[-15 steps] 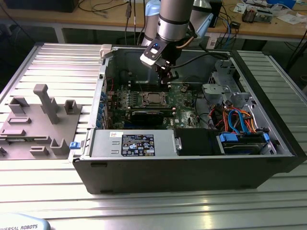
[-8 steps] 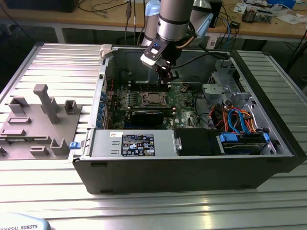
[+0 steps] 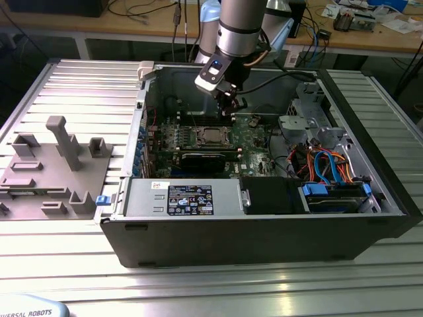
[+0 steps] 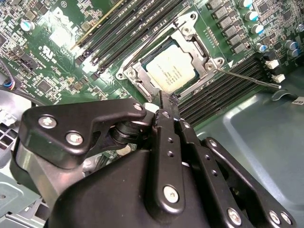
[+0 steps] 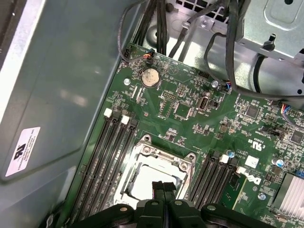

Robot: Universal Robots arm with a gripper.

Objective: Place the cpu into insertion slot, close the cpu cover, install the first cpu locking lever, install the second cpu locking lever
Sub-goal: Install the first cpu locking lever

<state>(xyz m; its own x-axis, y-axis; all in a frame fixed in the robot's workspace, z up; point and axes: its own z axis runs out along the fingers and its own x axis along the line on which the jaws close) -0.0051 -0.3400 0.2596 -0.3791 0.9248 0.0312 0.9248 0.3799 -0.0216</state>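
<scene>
The cpu (image 4: 172,71) lies flat in the insertion slot (image 3: 211,137) on the green board, its silver top showing through the cut-out. The cpu cover (image 4: 138,72) is folded down around it, and its frame is also seen in the first wrist view (image 5: 142,159). One thin locking lever (image 4: 247,77) juts out sideways over the memory slots, away from the socket's edge. My gripper (image 4: 167,102) hangs just above the socket's rim, shut, with nothing between its fingers (image 5: 157,187). In the exterior view the gripper (image 3: 228,109) sits inside the open case, above the socket.
Long black memory slots (image 5: 111,152) flank the socket on both sides. Black cables (image 5: 228,42) and a metal drive cage (image 3: 310,115) stand at the exterior view's right. A silver-grey power supply (image 3: 192,198) lines the case's near wall. A grey fixture (image 3: 53,165) rests outside on the exterior view's left.
</scene>
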